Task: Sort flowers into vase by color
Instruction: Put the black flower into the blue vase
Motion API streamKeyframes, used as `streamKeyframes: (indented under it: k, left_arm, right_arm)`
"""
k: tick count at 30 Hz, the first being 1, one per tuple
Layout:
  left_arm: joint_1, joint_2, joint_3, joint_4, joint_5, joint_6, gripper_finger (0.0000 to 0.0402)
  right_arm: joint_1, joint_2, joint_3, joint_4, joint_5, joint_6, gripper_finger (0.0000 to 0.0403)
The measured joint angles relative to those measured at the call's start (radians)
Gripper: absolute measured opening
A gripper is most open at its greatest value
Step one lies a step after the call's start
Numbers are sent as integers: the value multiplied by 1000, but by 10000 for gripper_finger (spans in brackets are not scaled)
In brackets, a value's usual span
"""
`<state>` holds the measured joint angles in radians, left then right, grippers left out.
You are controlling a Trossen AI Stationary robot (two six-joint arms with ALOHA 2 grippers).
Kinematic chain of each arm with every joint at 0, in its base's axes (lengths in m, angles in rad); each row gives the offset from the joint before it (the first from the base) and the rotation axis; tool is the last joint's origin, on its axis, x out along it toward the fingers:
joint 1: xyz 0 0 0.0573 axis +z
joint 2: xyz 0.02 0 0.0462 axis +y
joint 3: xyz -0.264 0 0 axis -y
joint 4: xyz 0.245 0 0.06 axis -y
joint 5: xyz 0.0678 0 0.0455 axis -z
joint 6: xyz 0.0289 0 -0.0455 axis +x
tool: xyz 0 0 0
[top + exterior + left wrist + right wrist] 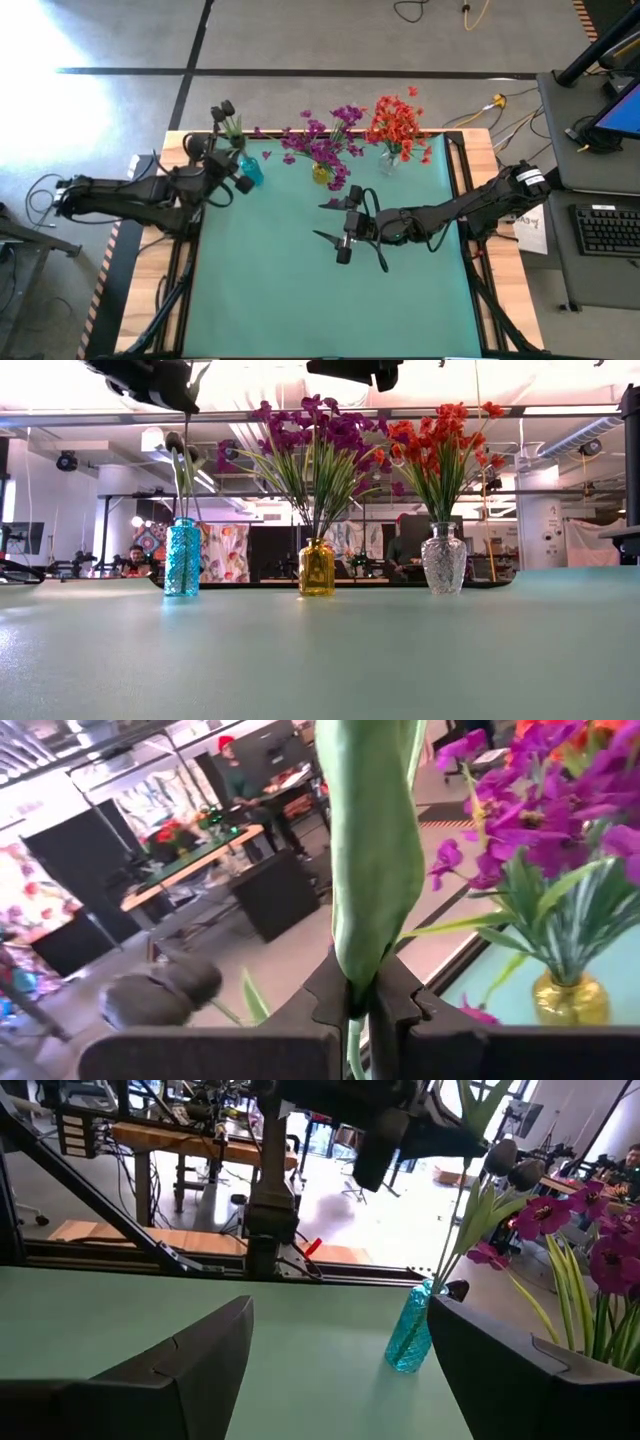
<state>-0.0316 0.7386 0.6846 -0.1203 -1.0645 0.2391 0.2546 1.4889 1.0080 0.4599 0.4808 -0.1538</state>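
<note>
Three vases stand along the far edge of the green mat. A blue vase holds green stems with dark buds. A yellow vase holds purple flowers, and a clear vase holds orange-red flowers. My left gripper is above the blue vase, shut on a green leaf of a dark-bud flower. My right gripper hovers open over the middle of the mat, touching nothing. My left gripper pinches a broad green leaf of the dark-bud flower between its two fingers, with the leaf running up past the fingertips. In the low view the stem hangs below the gripper, down to the blue vase's mouth. A dark bud droops beside the fingers.
The mat spreads wide toward the near edge. The three vases stand close together in a row. Beyond the table are desks, equipment and a person in the room; a keyboard sits on a side desk at right.
</note>
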Motion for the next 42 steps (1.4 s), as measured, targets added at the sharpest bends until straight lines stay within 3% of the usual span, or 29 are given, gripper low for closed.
streamKeyframes:
  k: [14, 19, 27, 33, 42]
  left_arm:
    - [26, 35, 149, -210, 3, 53, 0]
    - [50, 40, 153, -211, 96, 138, 0]
    - [137, 35, 153, -185, 116, 207, 0]
    - [211, 32, 153, -138, 242, 225, 0]
    - [282, 35, 153, -140, 284, 201, 0]
  right_arm:
    - [0, 1, 0, -6, 0, 7, 291]
    - [0, 1, -1, -6, 0, 6, 292]
    - [0, 1, -1, -7, 0, 13, 291]
    - [0, 1, -1, -7, 0, 16, 293]
    - [0, 1, -1, -8, 0, 16, 289]
